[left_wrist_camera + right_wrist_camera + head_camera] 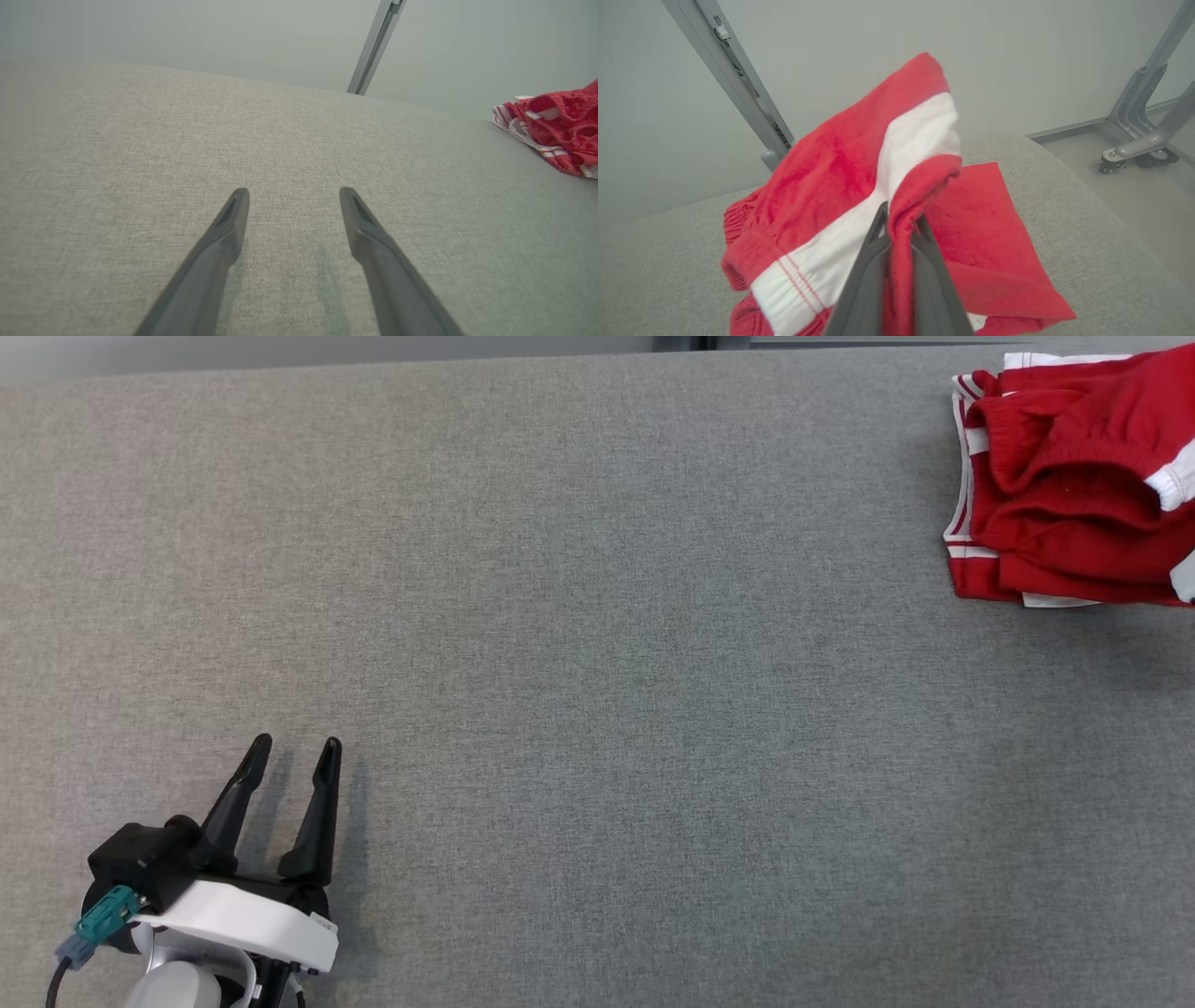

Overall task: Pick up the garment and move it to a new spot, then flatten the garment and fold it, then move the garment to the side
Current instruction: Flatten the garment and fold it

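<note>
Counts: 2 grippers, 1 garment, 1 table. Head view, 7 o'clock: left gripper (pixel 297 743), two dark fingers spread wide with nothing between them, low over the grey cloth-covered table (pixel 597 663). Can't tell if it touches the surface.

Head view, 2 o'clock: garment (pixel 1074 485) at the far corner of the table, well apart from the left gripper and cut off by the frame edge. It is red with a broad white stripe, thin red lines across a white band and a gathered elastic waist. It is bunched in layers, not flat.

Right wrist view, 6 o'clock: right gripper (pixel 900 217), fingers narrow, pinching a red fold of the garment. That fold is raised and the rest lies on the table. Behind it are 1 slanted metal post (pixel 738 79) at 10 o'clock and 1 wheeled frame leg (pixel 1134 149) at 3 o'clock.
</note>
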Motion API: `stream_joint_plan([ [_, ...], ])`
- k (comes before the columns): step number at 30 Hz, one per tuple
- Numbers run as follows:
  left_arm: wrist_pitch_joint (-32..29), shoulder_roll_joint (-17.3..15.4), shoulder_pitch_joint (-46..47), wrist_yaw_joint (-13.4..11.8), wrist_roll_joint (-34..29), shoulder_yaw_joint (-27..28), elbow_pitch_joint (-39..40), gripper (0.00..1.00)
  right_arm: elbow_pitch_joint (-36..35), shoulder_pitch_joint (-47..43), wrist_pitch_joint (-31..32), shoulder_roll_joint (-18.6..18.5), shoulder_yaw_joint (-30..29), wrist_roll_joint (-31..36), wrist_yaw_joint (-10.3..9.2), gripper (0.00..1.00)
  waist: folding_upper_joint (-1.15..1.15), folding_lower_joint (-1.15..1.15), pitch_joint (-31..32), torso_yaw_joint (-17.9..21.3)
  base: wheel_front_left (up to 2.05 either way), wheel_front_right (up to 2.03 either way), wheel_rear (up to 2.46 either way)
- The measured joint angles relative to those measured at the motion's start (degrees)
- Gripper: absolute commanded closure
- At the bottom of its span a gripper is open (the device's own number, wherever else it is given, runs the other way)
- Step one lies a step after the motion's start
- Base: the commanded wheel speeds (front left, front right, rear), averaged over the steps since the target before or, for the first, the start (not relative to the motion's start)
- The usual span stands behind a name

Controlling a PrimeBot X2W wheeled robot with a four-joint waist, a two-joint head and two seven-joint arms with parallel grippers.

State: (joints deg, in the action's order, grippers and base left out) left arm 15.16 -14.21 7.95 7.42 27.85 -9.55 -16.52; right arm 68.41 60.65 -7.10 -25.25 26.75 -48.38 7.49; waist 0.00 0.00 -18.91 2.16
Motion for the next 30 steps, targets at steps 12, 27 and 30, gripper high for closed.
stream_joint_plan([
  [12, 0.00, -0.38, 0.63, 0.00, 0.35, -0.68, -0.60, 0.00, 5.52, -1.86, -4.72, -4.38, -6.61, 11.87, -0.01, 0.00, 0.00, 0.00, 0.83, -1.16, 0.00, 0.00, 0.00],
  [27, 0.00, 4.52, -3.47, -0.20, -1.65, 2.15, -2.01, 0.00, -1.56, -4.33, -7.79, 3.56, -18.82, 29.29, 0.01, 0.00, 0.00, 0.00, 11.79, -0.15, 0.00, 0.00, 0.00],
  [30, 0.00, 5.25, -4.92, -0.64, -2.41, 3.49, -1.92, 0.00, -7.17, -9.50, -7.80, 5.93, -19.44, 30.59, 0.00, 0.00, 0.00, 0.00, 14.94, 0.38, 0.00, 0.00, 0.00],
])
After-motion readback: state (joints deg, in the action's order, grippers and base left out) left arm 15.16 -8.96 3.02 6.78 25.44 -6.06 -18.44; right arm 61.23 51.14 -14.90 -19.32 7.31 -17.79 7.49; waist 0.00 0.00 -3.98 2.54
